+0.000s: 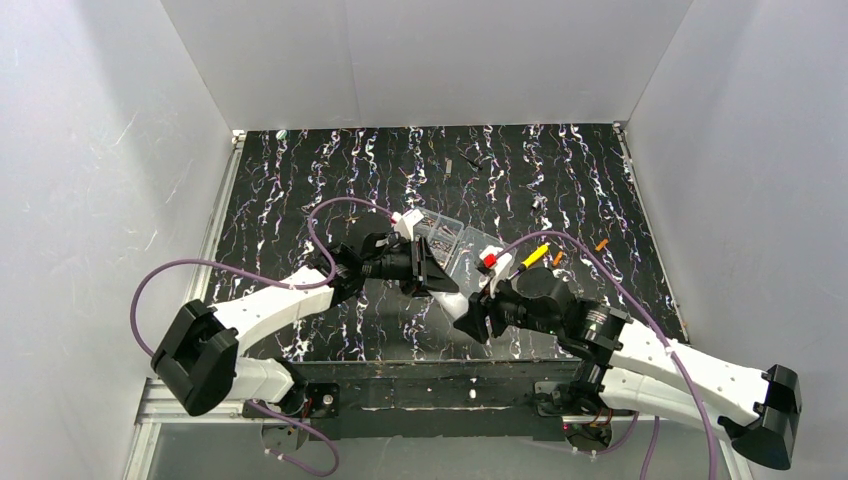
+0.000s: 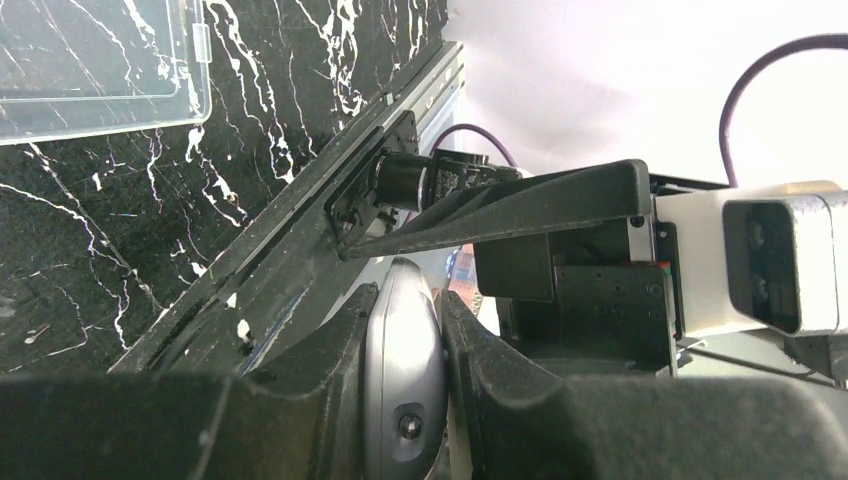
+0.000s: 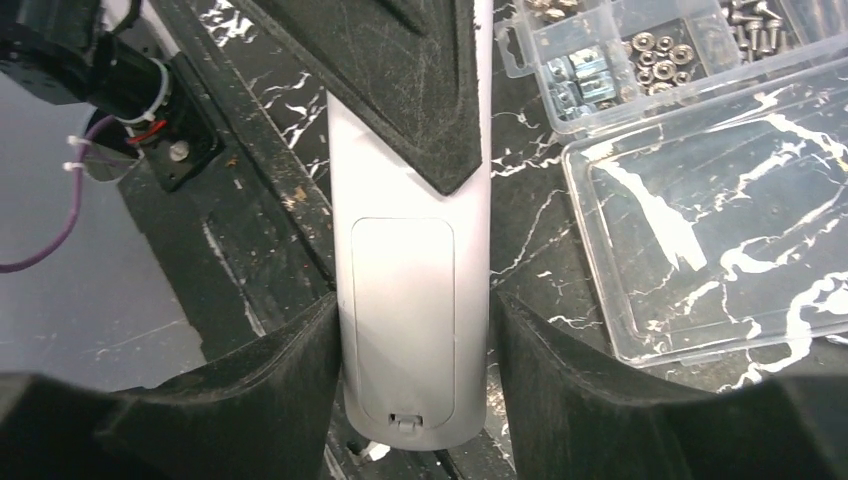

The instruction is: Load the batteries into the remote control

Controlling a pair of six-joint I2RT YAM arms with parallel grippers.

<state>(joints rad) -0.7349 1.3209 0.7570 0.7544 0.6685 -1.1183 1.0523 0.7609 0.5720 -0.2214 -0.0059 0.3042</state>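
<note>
**Both arms meet on the remote**

We see the two arms bent inward, wrists meeting above the near middle of the table (image 1: 300,200). The left gripper (image 2: 405,300) is clamped flat across the faces of the remote control (image 3: 400,350). The right gripper (image 3: 412,305) is closed against its two long sides at the other end. The slim white handset is held off the table, back towards the right wrist camera, with its battery cover (image 3: 403,260) shut. The orange batteries (image 1: 558,258) lie on the table to the right, beside the yellow-handled screwdriver (image 1: 535,255).
</note>
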